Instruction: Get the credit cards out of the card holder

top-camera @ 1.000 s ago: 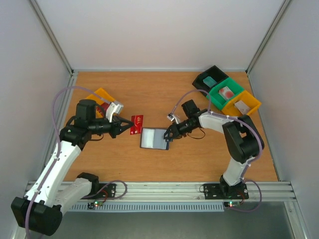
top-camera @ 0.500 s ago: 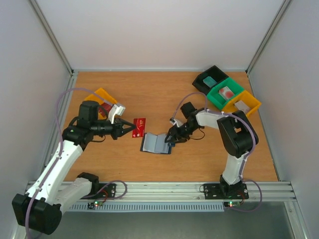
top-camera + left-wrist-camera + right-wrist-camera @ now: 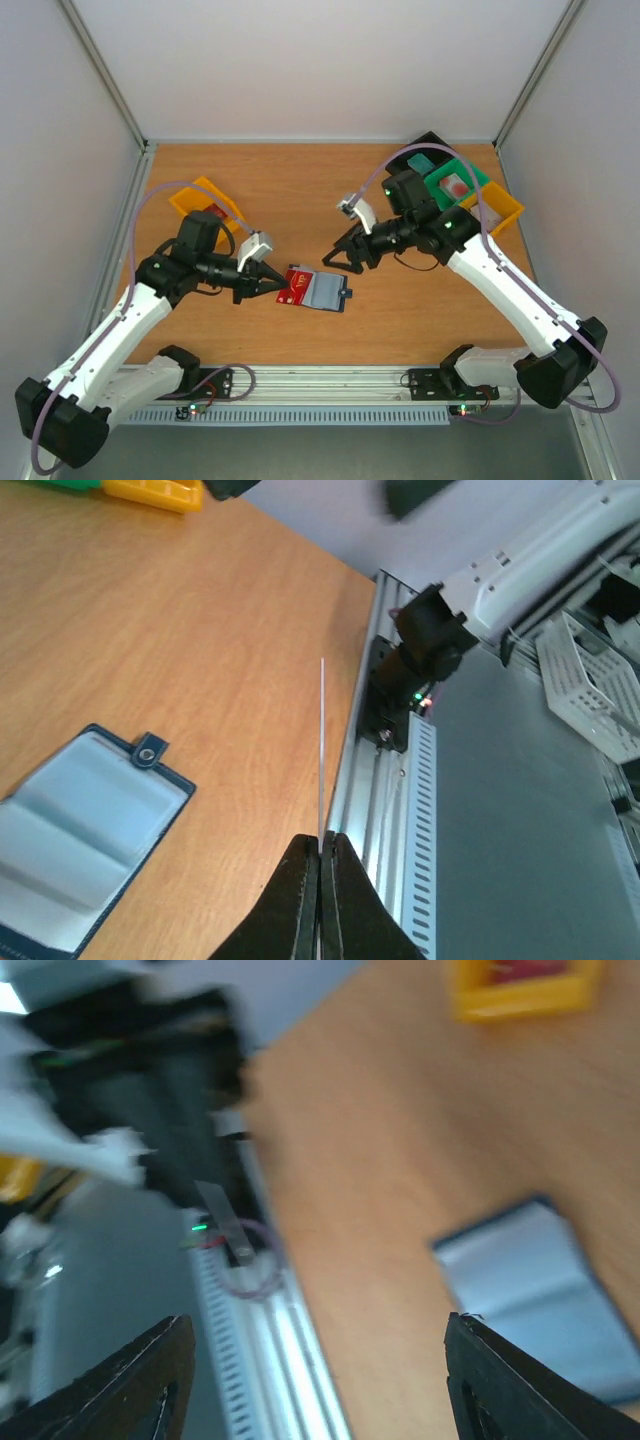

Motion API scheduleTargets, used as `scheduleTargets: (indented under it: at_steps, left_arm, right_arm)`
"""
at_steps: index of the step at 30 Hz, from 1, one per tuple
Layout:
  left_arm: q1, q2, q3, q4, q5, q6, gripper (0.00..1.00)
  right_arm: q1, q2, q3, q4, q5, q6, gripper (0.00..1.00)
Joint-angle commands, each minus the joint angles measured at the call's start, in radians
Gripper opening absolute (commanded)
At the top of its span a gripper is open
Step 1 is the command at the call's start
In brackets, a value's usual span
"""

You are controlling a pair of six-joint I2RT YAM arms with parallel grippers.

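Between the clenched fingers of the left end effector, a red credit card is grasped at one edge and shows edge-on in the wrist view. One second ago this card hung farther from the near edge of the bench. It is now held over the left side of the card holder. The holder lies opened flat toward the middle of the near edge, pale pockets up and tab pointing right. The right end effector, which was pressing on the holder, has lifted clear and is released, jaws spread wide. Judgement: one card is extracted and the holder is unpinned. Whether more cards remain inside cannot be told.
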Motion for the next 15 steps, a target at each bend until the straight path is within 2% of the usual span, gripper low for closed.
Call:
scheduleTargets:
  at_steps: [1, 4, 7, 9, 15]
  left_arm:
    - [-0.034, 0.013, 0.04, -0.037, 0.068, 0.117, 0.0]
    - [-0.038, 0.013, 0.045, -0.042, 0.082, 0.121, 0.0]
    - [-0.039, 0.005, 0.044, -0.044, 0.088, 0.127, 0.0]
    - [-0.041, 0.004, 0.043, -0.043, 0.089, 0.13, 0.0]
    - [-0.041, 0.004, 0.04, -0.038, 0.084, 0.117, 0.0]
  right_arm:
    - [0.16, 0.047, 0.076, -0.014, -0.21, -0.099, 0.71]
    - [0.251, 0.104, 0.13, -0.059, -0.141, -0.131, 0.75]
    - [0.269, 0.134, 0.139, -0.064, -0.108, -0.13, 0.72]
    - [0.275, 0.151, 0.146, -0.072, -0.128, -0.131, 0.61]
    - [0.28, 0.145, 0.14, -0.056, -0.136, -0.119, 0.09]
